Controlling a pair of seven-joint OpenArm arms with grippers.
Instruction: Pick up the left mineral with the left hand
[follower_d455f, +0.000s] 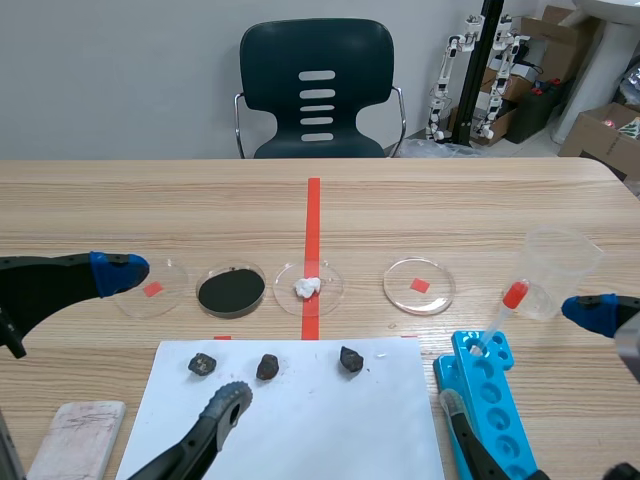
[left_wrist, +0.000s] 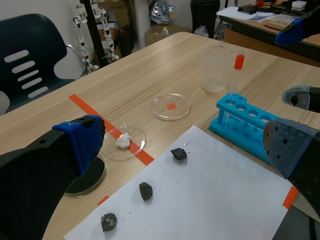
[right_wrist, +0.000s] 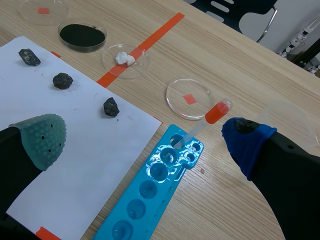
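Note:
Three dark minerals lie in a row on a white paper sheet (follower_d455f: 300, 420). The left mineral (follower_d455f: 202, 364) (left_wrist: 108, 221) (right_wrist: 29, 56) is nearest the sheet's left edge, with the middle one (follower_d455f: 267, 367) and the right one (follower_d455f: 350, 359) beside it. My left gripper (follower_d455f: 175, 336) (left_wrist: 184, 144) hangs open above the left part of the sheet, holding nothing and touching no mineral. Over the blue tube rack (follower_d455f: 490, 400), my right gripper (follower_d455f: 520, 357) (right_wrist: 145, 139) is open and empty too.
Behind the sheet stand several petri dishes: an empty one (follower_d455f: 150, 288), one with black powder (follower_d455f: 231, 290), one with a white lump (follower_d455f: 308, 286) and another empty one (follower_d455f: 419, 285). A red-capped tube (follower_d455f: 505, 310) leans in the rack beside a clear beaker (follower_d455f: 555, 270). A pale block (follower_d455f: 75, 435) lies front left.

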